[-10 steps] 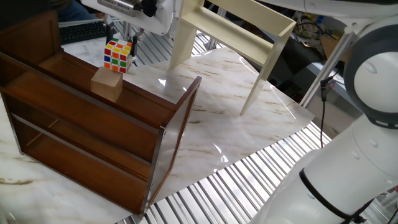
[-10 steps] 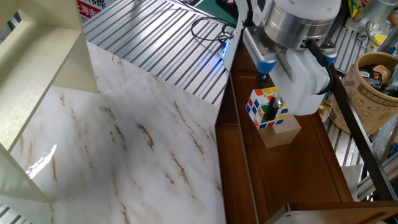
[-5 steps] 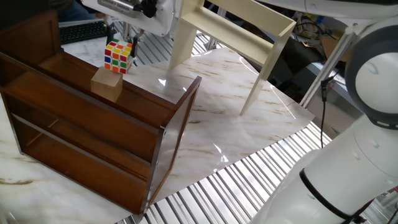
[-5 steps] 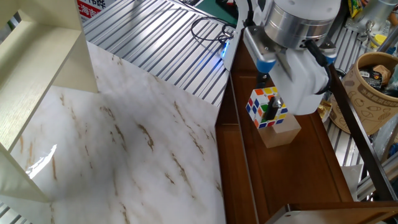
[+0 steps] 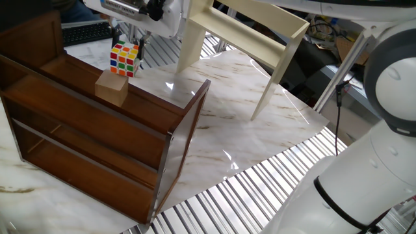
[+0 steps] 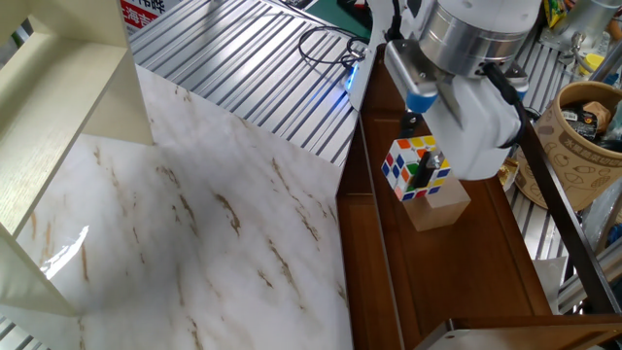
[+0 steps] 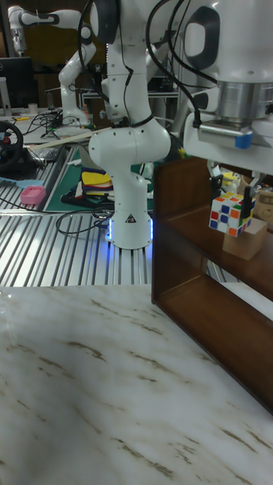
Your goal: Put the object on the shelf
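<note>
Nearly unchanged since a second ago: gripper (image 6: 420,154) shifted slightly, fingers clamped on Rubik's cube (image 6: 416,167), held just above tan wooden block (image 6: 439,205) over top tier of dark shelf (image 5: 78,110). Likely light, rigid, smooth plastic; best pinched across opposite flat faces.

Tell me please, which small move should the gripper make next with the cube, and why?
Probably lower a little, then open. The gripper is shut on the Rubik's cube, which hangs tilted just over the tan wooden block on the shelf. Whether the cube already touches the block cannot be told.
</note>
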You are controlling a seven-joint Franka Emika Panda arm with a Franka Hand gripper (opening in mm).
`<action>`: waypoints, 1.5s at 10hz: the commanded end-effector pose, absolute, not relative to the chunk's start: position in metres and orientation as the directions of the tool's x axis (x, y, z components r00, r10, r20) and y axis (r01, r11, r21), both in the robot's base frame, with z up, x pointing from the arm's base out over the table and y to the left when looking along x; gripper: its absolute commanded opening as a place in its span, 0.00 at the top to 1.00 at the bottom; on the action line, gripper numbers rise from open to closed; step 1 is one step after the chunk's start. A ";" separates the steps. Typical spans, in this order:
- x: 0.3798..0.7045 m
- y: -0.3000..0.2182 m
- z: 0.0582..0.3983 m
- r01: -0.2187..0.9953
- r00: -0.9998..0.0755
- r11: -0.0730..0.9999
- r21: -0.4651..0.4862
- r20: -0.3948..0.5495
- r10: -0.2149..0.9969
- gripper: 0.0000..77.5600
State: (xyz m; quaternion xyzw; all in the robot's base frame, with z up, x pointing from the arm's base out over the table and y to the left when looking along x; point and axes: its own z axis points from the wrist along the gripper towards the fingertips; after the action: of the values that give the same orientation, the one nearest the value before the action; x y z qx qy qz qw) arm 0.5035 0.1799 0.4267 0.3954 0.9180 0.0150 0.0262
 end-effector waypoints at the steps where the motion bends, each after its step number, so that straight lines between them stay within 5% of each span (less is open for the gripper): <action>1: 0.498 0.188 0.434 0.718 -0.694 0.694 0.054 -0.036 0.719 0.99; 15: 0.486 0.215 0.425 0.739 -0.668 0.668 0.085 -0.028 0.743 0.99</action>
State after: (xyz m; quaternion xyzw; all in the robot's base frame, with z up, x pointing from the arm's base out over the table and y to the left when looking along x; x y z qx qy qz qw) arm 0.4858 0.2152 0.4237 0.4064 0.9126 0.0334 0.0289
